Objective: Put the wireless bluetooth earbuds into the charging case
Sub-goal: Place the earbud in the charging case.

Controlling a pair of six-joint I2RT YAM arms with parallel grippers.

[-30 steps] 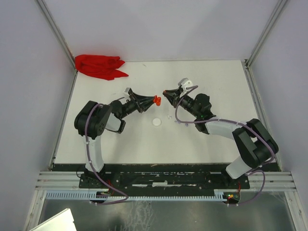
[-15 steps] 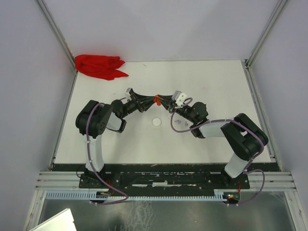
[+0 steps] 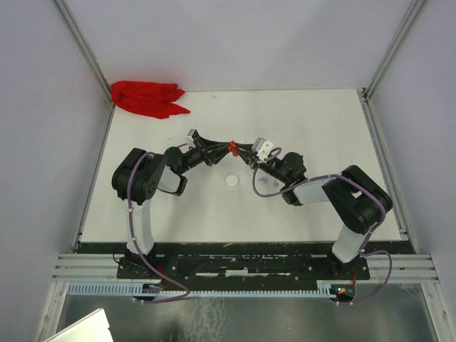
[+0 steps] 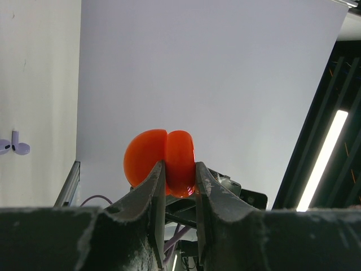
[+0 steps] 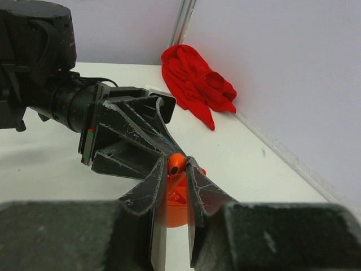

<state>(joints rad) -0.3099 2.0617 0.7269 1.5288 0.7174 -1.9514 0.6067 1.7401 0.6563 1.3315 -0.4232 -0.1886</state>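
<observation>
Where the two arms meet above the middle of the table (image 3: 313,121), a little toward its far side, the left gripper (image 4: 179,169) is clamped on the red-orange charging case (image 4: 146,158). Its two fingers press the case from either side. The case is held off the surface and hinged open, so two rounded halves bulge out past the fingertips. Facing it from the right, the right gripper (image 5: 176,169) stands narrow, pinching a red earbud (image 5: 176,163) at the very tips of its fingers. That earbud sits directly over the open case in the right wrist camera (the case glows orange just below and between the finger blades). The two grippers are nose to nose, but I cannot quite tell from here whether the earbud touches the case or hangs just clear of it. A pair of what look like pale purple earbuds (image 4: 14,147) lies on the white table, apart from both grippers. A white disc (image 3: 231,181) rests on the table just near of the meeting point, untouched. A crumpled red cloth (image 3: 146,98) is bunched in the far left corner against the wall.
</observation>
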